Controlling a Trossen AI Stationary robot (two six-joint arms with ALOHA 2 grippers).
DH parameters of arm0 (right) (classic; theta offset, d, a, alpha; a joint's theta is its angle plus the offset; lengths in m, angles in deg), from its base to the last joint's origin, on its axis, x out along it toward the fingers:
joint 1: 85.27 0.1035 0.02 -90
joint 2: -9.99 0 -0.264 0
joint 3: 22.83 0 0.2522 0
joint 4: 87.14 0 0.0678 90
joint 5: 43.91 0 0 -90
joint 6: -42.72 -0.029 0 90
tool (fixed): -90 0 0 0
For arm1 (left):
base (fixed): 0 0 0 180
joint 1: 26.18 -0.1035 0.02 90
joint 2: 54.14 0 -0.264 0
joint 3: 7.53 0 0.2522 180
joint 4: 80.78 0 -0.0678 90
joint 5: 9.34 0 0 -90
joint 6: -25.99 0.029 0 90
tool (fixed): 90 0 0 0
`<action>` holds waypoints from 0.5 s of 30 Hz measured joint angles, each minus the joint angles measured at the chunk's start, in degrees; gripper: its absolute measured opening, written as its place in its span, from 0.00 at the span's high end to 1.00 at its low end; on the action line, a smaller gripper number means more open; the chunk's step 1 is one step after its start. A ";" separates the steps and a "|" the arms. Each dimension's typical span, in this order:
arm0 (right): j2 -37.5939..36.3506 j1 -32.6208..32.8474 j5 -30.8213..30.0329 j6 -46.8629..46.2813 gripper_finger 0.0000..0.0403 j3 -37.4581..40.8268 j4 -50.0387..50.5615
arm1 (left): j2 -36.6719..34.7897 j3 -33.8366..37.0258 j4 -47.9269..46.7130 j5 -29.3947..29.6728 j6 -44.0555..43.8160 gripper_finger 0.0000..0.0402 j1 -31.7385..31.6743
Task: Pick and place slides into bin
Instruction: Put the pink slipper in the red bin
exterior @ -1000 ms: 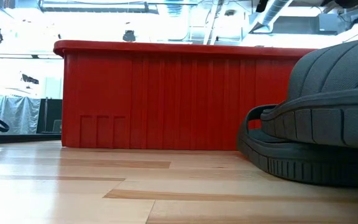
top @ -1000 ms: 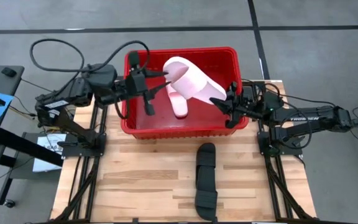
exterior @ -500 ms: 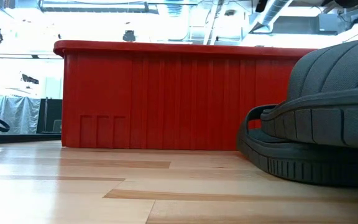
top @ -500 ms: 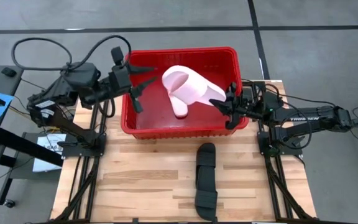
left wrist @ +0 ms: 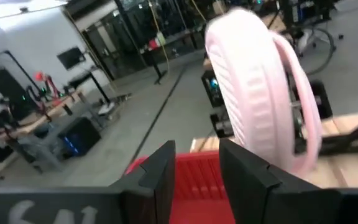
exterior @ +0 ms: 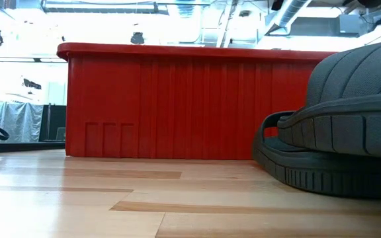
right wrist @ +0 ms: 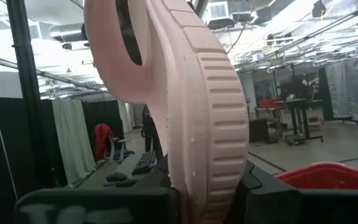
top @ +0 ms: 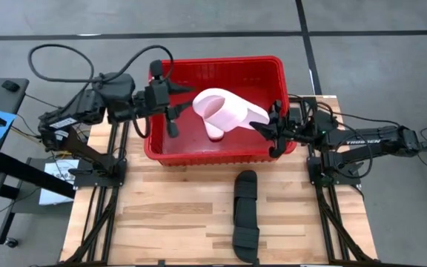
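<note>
A red bin [top: 213, 154] stands at the table's far middle; its near wall fills the low view [exterior: 177, 99]. My right gripper [top: 269, 127] is shut on a pale pink slide [top: 228, 108] over the bin. A second pink slide [top: 213, 132] lies in the bin beneath it. My left gripper [top: 184, 111] is open over the bin's left part, just left of the held slide's strap end [left wrist: 253, 93]. Two black slides [top: 245, 215] lie end to end on the table in front of the bin, with one close by in the low view [exterior: 342, 132]. My right gripper pinches the pink slide's strapless end [right wrist: 211, 177] between its two fingers, which grip the sole across its thickness. The fingers come about level from the table's right. The slide reaches out toward the left arm, turned on its side edge, strap end [top: 207, 104] free, above the bin floor.
The bin's right rim [top: 282, 96] lies just under my right wrist. Bare wooden table [top: 161, 215] spreads to the left of the black slides. Arm stands and cables sit at both table sides.
My left gripper has drawn back toward the table's left edge, away from the held slide's strap end, then come back toward it, fingers spread. The pink slide in my right gripper has sunk a little, its strap end dropping toward the bin.
</note>
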 joint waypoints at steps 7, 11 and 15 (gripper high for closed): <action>-0.45 0.00 -0.09 0.43 0.89 0.02 0.62 | -1.44 -0.01 -7.67 0.94 -5.07 0.71 0.79; -0.45 -0.13 -0.10 0.43 0.89 0.02 0.78 | -1.96 -0.03 -7.47 0.90 -5.80 0.71 2.05; -0.45 -0.55 -0.09 0.43 0.89 0.02 1.08 | -2.06 -0.03 -6.76 0.71 -5.82 0.71 2.66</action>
